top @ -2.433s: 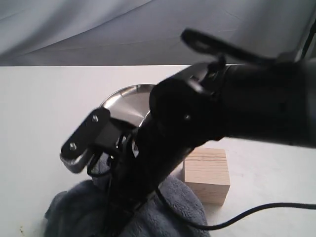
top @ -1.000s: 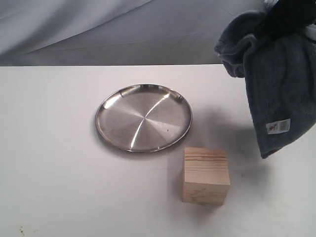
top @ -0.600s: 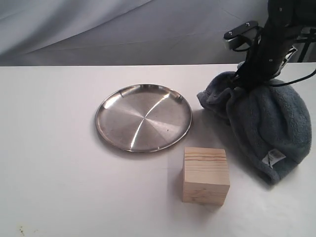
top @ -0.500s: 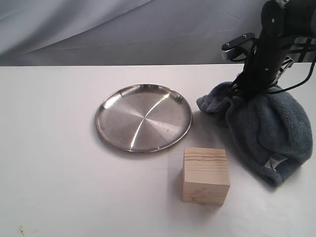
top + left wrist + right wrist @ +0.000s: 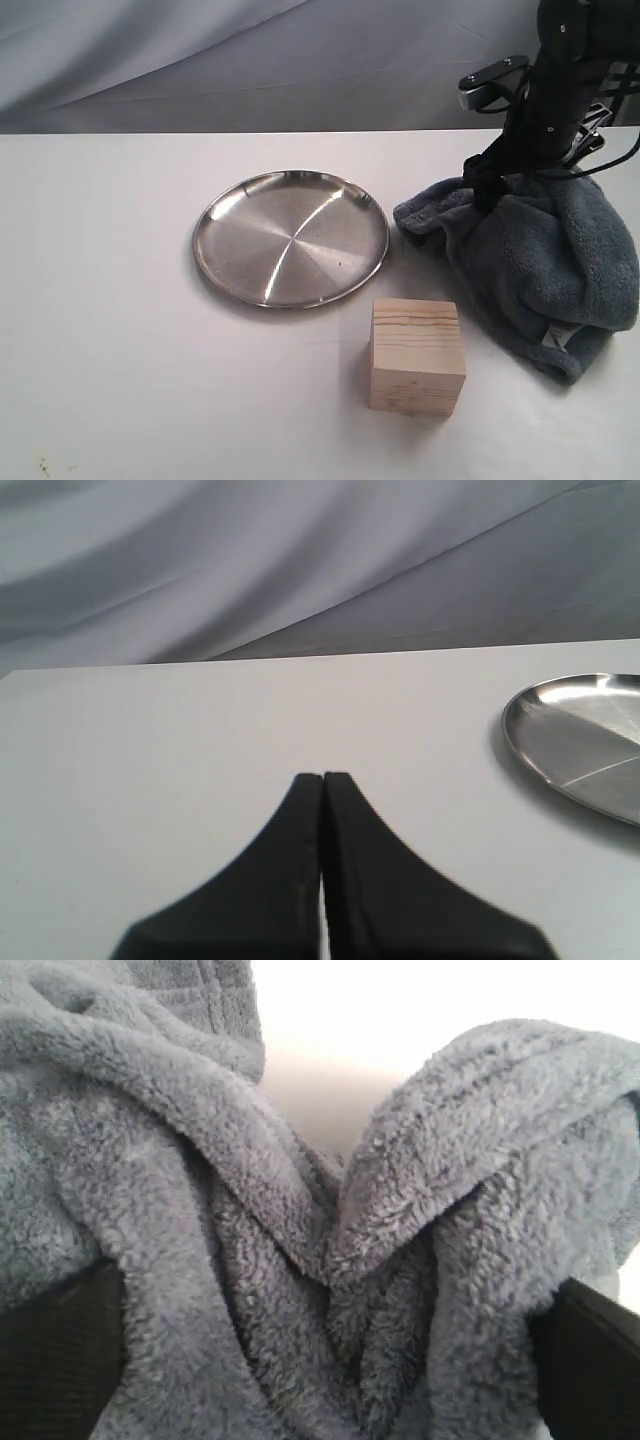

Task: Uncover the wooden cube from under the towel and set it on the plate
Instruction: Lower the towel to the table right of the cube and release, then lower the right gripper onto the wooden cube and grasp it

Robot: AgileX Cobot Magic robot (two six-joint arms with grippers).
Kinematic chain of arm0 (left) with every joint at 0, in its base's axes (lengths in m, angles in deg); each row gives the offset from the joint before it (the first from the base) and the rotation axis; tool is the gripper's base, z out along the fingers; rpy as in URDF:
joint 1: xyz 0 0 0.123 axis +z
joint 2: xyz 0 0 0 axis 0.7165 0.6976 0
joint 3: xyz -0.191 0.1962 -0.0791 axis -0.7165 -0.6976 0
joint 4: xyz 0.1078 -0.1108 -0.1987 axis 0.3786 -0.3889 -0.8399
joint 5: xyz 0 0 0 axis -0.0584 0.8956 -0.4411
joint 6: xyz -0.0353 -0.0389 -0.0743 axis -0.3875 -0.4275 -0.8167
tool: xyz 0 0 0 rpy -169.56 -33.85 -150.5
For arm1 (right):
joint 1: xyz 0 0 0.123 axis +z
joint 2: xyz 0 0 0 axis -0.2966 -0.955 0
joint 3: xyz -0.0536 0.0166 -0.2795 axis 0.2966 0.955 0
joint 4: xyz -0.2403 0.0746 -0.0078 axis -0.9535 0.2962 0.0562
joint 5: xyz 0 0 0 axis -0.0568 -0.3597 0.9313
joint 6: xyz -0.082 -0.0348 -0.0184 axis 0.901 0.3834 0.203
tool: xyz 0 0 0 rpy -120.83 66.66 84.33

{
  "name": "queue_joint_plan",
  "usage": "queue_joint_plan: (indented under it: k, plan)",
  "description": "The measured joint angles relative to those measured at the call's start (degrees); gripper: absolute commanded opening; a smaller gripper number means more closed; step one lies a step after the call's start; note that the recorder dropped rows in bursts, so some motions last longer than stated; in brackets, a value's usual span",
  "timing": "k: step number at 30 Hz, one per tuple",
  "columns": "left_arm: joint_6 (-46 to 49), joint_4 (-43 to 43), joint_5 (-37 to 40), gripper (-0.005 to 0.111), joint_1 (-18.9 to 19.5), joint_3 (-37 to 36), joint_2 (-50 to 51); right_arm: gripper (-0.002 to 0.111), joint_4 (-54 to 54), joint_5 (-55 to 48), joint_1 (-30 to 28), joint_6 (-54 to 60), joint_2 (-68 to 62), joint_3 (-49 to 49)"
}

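Note:
The wooden cube (image 5: 417, 355) stands bare on the white table, just in front of the plate's right edge. The steel plate (image 5: 290, 237) lies empty in the middle; its edge also shows in the left wrist view (image 5: 585, 740). The blue-grey towel (image 5: 545, 260) lies heaped on the table to the right of both. My right gripper (image 5: 490, 185) is down on the towel's far left part. Its fingers (image 5: 60, 1345) stand wide apart, open, with loose towel folds (image 5: 200, 1160) between them. My left gripper (image 5: 322, 777) is shut and empty, hovering left of the plate.
The white table (image 5: 100, 300) stretches bare to the left and front. A grey cloth backdrop (image 5: 250, 60) hangs behind its far edge. The right arm's cables (image 5: 610, 150) hang above the towel.
The towel hung in the air at the right, then came down onto the table and spread out. The right gripper's jaws have opened off it. Cube and plate have not moved.

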Motion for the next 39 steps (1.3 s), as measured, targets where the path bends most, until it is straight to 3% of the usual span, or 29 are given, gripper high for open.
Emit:
queue_joint_plan:
  k: [12, 15, 18, 25, 30, 36, 39]
  plan:
    - [0.0, 0.0, 0.0, 0.000, 0.0, 0.0, 0.0, 0.091, 0.4, 1.1, 0.0, 1.1, 10.9, 0.0]
    - [0.0, 0.0, 0.0, 0.000, 0.0, 0.0, 0.0, 0.091, 5.9, 0.4, 0.0, 6.9, 13.2, 0.0]
    - [0.0, 0.0, 0.0, 0.000, 0.0, 0.0, 0.0, 0.091, 20.4, -5.4, 0.6, 19.7, 15.9, 0.0]
    - [0.0, 0.0, 0.0, 0.000, 0.0, 0.0, 0.0, 0.091, 18.7, -9.3, 11.9, 24.2, 17.0, 2.0]
    - [0.0, 0.0, 0.0, 0.000, 0.0, 0.0, 0.0, 0.092, 13.8, -9.7, 23.6, 25.7, 17.0, 7.5]
    - [0.0, 0.0, 0.0, 0.000, 0.0, 0.0, 0.0, 0.092, 13.7, -9.7, 26.6, 29.7, 17.0, 13.1]
    - [0.0, 0.0, 0.0, 0.000, 0.0, 0.0, 0.0, 0.098, 13.2, -9.7, 26.6, 31.5, 17.0, 16.1]
